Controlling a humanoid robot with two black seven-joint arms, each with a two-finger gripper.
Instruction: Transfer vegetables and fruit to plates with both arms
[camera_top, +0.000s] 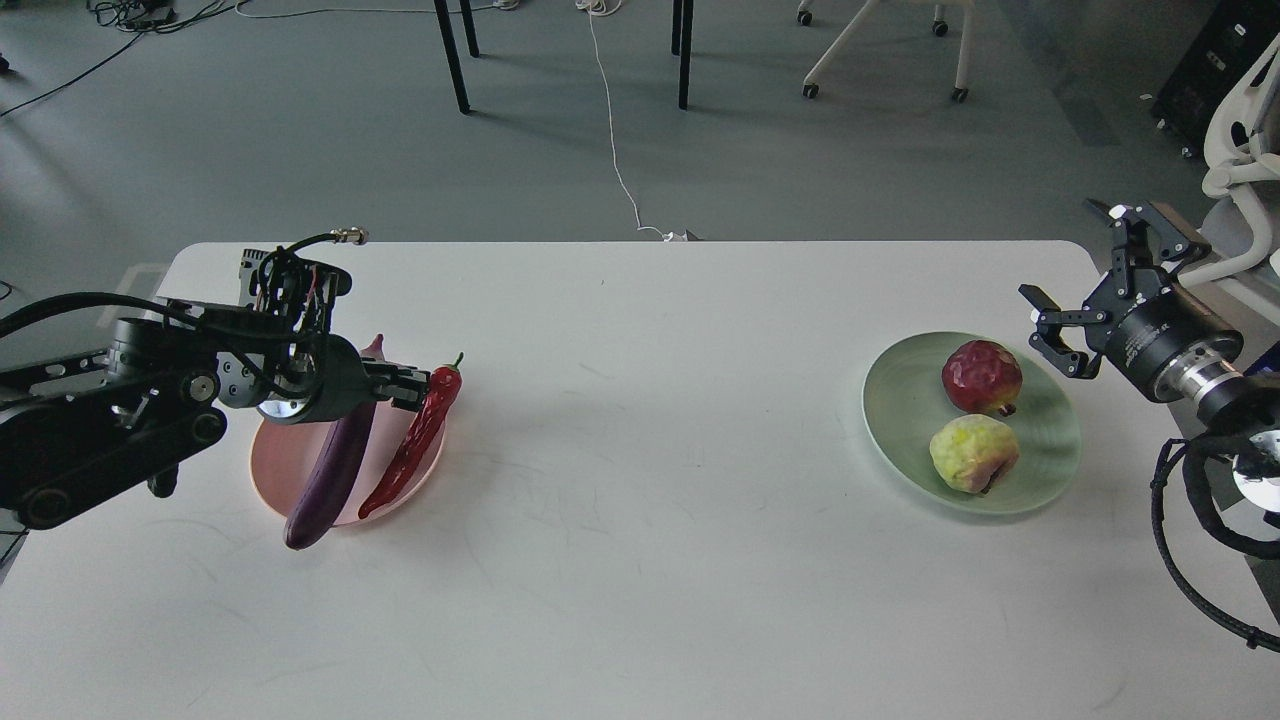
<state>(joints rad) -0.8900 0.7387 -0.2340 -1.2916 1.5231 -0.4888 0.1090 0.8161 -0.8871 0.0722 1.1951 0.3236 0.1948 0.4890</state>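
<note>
on the left side of the white bench (640, 480) the pink plate (275, 485) already carries the purple eggplant (335, 470), its lower end hanging over the near rim. the red chili pepper (415, 445) lies along the plate's right edge, and the left claw (412, 385) sits right at the pepper's upper end near the green stem. its fingers are dark and seen side-on, so i cannot tell whether they grip the pepper or have let go.

over on the right, the mint green plate (1040, 470) holds both fruits: the dark red one (982, 376) behind, the yellow-green one (974, 453) in front, just beside each other. the right claw (1090, 290) hangs spread wide and empty, off the plate's far right edge.

to my eye this is the last placement, the pepper being set down. the next move would call for the left claw to release, if it hasn't, and lift straight away without dragging the pepper off the rim or nudging the overhanging eggplant.
</note>
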